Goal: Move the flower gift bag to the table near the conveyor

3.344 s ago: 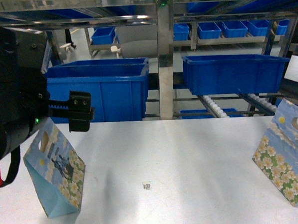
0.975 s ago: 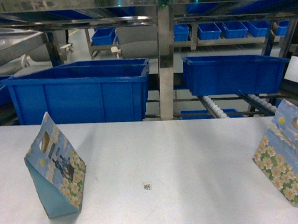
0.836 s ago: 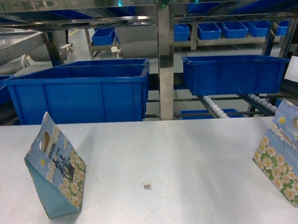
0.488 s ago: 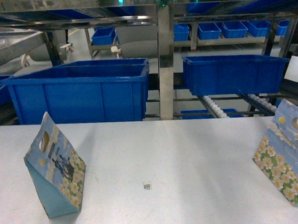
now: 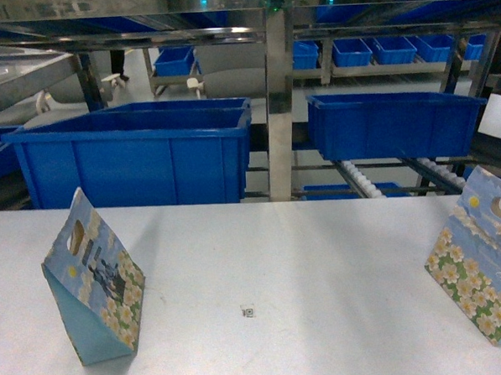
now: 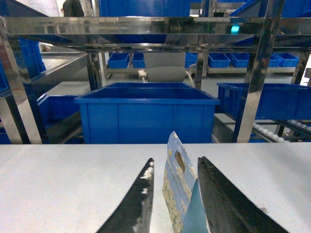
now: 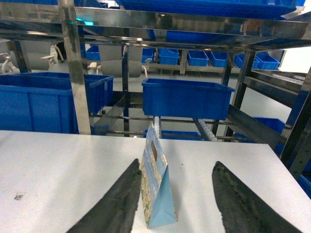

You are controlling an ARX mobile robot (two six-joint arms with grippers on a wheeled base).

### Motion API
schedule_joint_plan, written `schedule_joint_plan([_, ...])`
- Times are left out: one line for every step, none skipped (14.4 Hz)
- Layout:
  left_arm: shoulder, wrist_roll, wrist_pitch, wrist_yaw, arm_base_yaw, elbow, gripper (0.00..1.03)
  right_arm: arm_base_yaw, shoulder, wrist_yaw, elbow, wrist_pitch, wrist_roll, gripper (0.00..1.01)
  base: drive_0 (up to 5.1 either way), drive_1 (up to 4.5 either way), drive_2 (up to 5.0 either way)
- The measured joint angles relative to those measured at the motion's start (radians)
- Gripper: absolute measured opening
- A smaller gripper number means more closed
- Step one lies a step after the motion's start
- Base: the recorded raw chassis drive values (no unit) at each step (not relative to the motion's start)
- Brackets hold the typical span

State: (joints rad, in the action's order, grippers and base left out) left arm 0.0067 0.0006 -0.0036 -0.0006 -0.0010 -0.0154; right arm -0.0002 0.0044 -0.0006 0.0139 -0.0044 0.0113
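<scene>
Head view: two flower gift bags stand on the whitish bench [image 5: 305, 260], the left bag [image 5: 93, 284] at about 8 o'clock from the frame centre and the right bag [image 5: 483, 259] at about 4 o'clock, partly cut by the frame edge. A small dark marker [image 5: 248, 310] lies between them. Behind the bench, at 12 o'clock, runs the conveyor [image 5: 364, 181], its steel frame carrying white rollers and two blue bins [image 5: 136, 160]. Neither arm appears in this view.

Left wrist view: no fingers show; the left bag, whose handle cut-out shows, stands alone on the bench.

Right wrist view: no fingers show, and the right bag [image 7: 155, 187] stands upright alone on the bench.

Judged state: both bags rest on the bench near the conveyor, so the placing seems done.

Risks: each bag is light, tall and narrow-based. A finger brought too close could catch the paper edge and topple or drag the bag. Neither hand shows near a bag, so neither carries the greater risk. A nudge towards 12 o'clock could push a bag off the far edge.
</scene>
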Motion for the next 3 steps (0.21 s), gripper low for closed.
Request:
schedule_joint_plan([0.0, 0.0, 0.0, 0.0, 0.0, 0.0, 0.4, 0.0, 0.0, 0.0, 0.0, 0.0, 0.0, 0.52, 0.0, 0.0, 0.0])
schedule_joint_plan([0.0, 0.0, 0.0, 0.0, 0.0, 0.0, 0.53, 0.0, 0.0, 0.0, 0.0, 0.0, 0.0, 0.65, 0.0, 0.0, 0.0])
schedule_joint_plan([0.0, 0.0, 0.0, 0.0, 0.0, 0.0, 0.65, 0.0, 0.0, 0.0, 0.0, 0.0, 0.0, 0.78, 0.0, 0.0, 0.0])
